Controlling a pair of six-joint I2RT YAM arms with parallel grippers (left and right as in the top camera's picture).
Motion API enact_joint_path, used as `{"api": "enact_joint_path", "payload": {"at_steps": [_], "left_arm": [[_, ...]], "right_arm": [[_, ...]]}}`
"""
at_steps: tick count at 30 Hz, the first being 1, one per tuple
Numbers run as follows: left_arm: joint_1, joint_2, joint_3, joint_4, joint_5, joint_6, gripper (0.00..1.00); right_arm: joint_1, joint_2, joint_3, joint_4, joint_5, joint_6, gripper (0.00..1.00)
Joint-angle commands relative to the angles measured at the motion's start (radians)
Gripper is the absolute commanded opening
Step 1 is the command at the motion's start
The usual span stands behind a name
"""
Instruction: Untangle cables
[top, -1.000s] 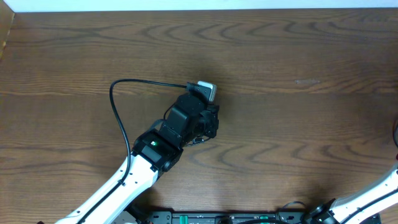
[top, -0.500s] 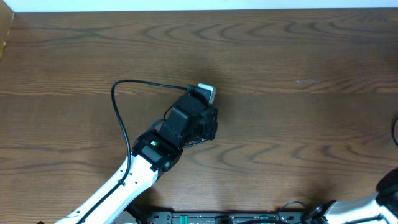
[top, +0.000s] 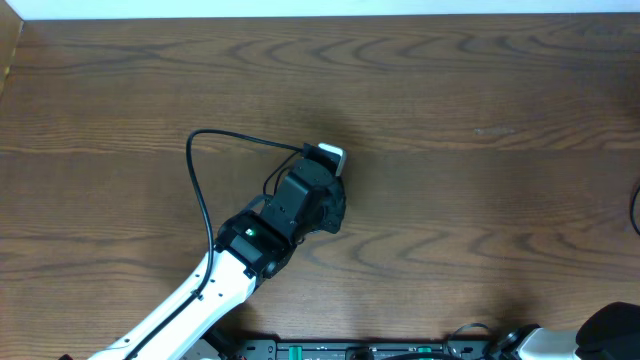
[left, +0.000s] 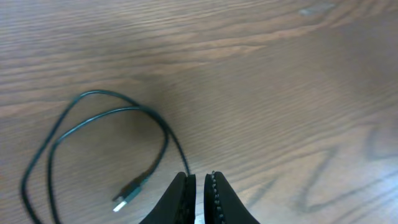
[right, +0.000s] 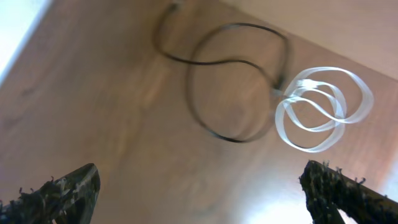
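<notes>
In the left wrist view a thin black cable (left: 93, 134) lies in a loose double loop on the wood table, with a small plug end (left: 129, 196). One strand runs straight into my left gripper (left: 200, 177), which is shut on it. A small white patch shows between the jaws lower down. In the overhead view the left wrist (top: 310, 200) hides the fingers and the cables. The blurred right wrist view shows a black cable (right: 230, 81) in loops touching a coiled white cable (right: 323, 109). My right gripper (right: 200, 168) is wide open and empty, well away from them.
The thicker black wire (top: 200, 190) of the left arm arcs out to the left of the wrist and joins the white camera housing (top: 330, 156). Only a white and dark part of the right arm (top: 612, 328) shows at the overhead's bottom right corner.
The left wrist and its wire have shifted slightly right and down. The right arm has drawn back towards the bottom right corner, almost out of the overhead view.
</notes>
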Motion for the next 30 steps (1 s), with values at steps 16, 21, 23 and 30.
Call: {"api": "enact_joint_path", "payload": {"at_steps": [16, 21, 23, 30], "left_arm": [[0.068, -0.067, -0.001, -0.061, -0.316, -0.092, 0.16], [0.152, -0.069, -0.001, -0.097, -0.315, -0.132, 0.17], [0.181, -0.069, -0.001, -0.112, -0.315, -0.132, 0.17], [0.287, -0.069, -0.001, -0.154, -0.315, -0.205, 0.17]], "right_arm": [[0.544, 0.003, 0.003, 0.105, -0.126, -0.053, 0.99], [0.671, 0.011, 0.003, 0.06, -0.124, -0.08, 0.99], [0.711, 0.02, 0.002, 0.045, -0.122, -0.098, 0.99], [0.789, 0.064, -0.008, 0.017, -0.013, -0.105, 0.99]]}}
